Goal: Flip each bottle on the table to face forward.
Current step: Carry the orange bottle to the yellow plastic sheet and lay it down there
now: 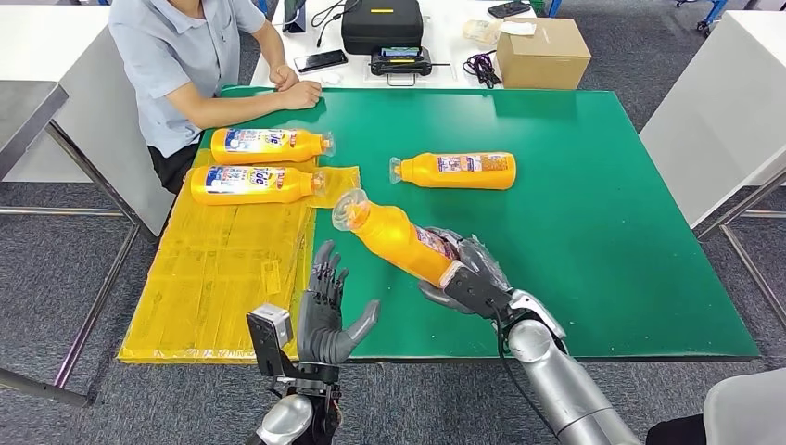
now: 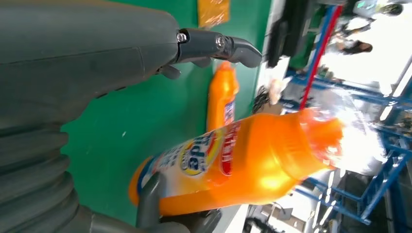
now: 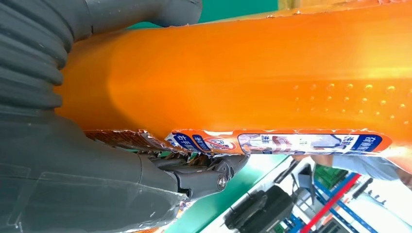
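My right hand grips the base of an orange bottle and holds it tilted above the green table, cap end up and to the left. The right wrist view shows that bottle close up in the hand. My left hand stands open near the table's front edge, fingers up, left of the held bottle. Another orange bottle lies on its side mid-table. Two more bottles lie on the yellow mat.
A person sits at the far left corner with an arm on the table. Behind the table are a black case, a cardboard box and a phone. White tables stand at both sides.
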Available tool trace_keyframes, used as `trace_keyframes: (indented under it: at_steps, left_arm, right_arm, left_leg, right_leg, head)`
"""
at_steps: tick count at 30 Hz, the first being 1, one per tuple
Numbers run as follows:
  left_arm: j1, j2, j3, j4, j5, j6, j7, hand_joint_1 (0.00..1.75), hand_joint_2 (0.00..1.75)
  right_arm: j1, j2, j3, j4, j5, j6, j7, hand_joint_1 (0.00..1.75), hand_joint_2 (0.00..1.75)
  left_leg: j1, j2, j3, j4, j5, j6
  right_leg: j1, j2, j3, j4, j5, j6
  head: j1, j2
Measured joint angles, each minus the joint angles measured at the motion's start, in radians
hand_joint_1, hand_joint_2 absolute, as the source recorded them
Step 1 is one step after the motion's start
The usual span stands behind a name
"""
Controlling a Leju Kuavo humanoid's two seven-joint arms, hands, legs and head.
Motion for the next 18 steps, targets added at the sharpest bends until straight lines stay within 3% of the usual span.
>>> trace_keyframes:
  at_steps: [7,18]
  left_arm:
    - [-0.009,0.003,-0.009,0.015,0.052,-0.107,0.095,0.0,1.75]
    - [-0.04,0.004,-0.005,0.018,0.066,-0.121,0.089,0.0,1.75]
  right_arm:
    - [0.0,0.02,0.032,0.0,-0.012,0.002,-0.01,1.75,1.75]
    - [-0.008,0.046,0.124,0.029,-0.011,0.019,-0.021,1.75,1.75]
  left_leg:
    - [0.0,0.001,0.0,0.0,0.0,0.0]
    - [0.0,0.0,-0.001,0.0,0.0,0.0]
  right_leg:
    - [0.0,0.0,-0.001,0.0,0.0,0.0]
    - [0.0,0.0,-0.001,0.0,0.0,0.0]
  head:
    - [0.0,0.0]
    - [0.0,0.0]
